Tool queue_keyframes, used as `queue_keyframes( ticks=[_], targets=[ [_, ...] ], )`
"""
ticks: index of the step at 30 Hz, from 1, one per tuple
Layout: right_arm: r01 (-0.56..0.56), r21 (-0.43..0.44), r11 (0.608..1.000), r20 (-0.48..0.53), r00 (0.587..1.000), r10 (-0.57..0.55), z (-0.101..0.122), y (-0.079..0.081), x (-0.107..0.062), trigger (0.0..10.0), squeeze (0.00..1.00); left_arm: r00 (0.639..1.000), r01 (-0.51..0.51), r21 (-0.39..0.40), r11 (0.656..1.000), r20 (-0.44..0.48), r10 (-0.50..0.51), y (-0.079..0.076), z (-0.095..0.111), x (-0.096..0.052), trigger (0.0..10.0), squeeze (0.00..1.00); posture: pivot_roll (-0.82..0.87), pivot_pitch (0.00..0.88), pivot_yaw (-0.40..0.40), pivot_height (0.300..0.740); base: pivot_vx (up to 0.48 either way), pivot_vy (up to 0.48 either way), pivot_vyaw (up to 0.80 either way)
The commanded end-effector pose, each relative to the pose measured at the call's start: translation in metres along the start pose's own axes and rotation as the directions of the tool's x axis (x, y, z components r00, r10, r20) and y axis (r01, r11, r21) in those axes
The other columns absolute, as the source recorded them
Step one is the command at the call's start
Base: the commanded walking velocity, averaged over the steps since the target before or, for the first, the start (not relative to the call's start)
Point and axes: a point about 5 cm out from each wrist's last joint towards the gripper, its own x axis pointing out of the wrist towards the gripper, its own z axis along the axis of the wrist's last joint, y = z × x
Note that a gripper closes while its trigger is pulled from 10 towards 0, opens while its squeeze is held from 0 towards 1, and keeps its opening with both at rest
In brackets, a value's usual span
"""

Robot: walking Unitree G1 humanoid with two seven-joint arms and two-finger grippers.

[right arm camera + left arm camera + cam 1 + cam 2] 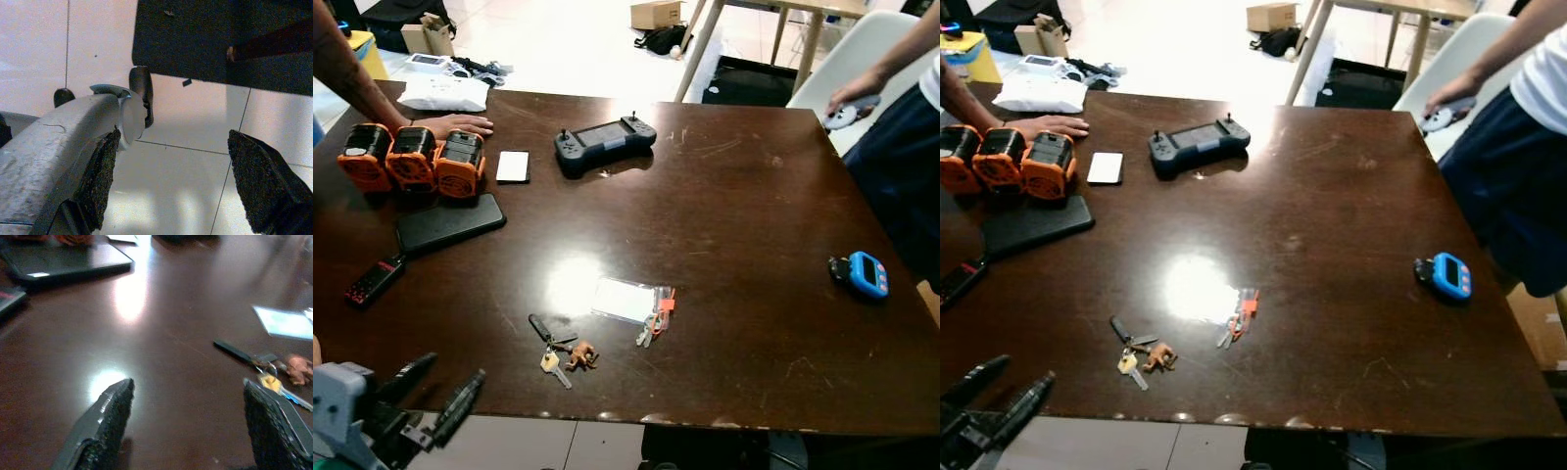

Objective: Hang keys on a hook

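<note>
A bunch of keys with a black fob, a yellow-capped key and a small brown charm lies near the front edge of the dark wooden table. The left wrist view shows the same keys just ahead of the gripper and to one side. My left gripper hovers open at the table's front left corner, a short way left of the keys, holding nothing. My right gripper hangs open below the table, over the tiled floor. I see no hook.
A clear card sleeve with small orange-tagged keys lies right of the bunch. Three orange batteries, a black phone, a game controller and a blue timer sit on the table. A person's hand rests far left; another person stands right.
</note>
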Motion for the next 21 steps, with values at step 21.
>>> queue_keyframes(
  ticks=[21],
  targets=[
    [0.006,-0.010,1.000,-0.030,1.000,-0.006,-0.006,-0.003,-0.001,10.0,0.00,1.000,-0.021,-0.070,0.997,0.011,0.021,-0.016,-0.021,0.018,10.0,0.00,0.21,0.101,0.018,0.740,-0.113,0.000,0.00]
  ],
)
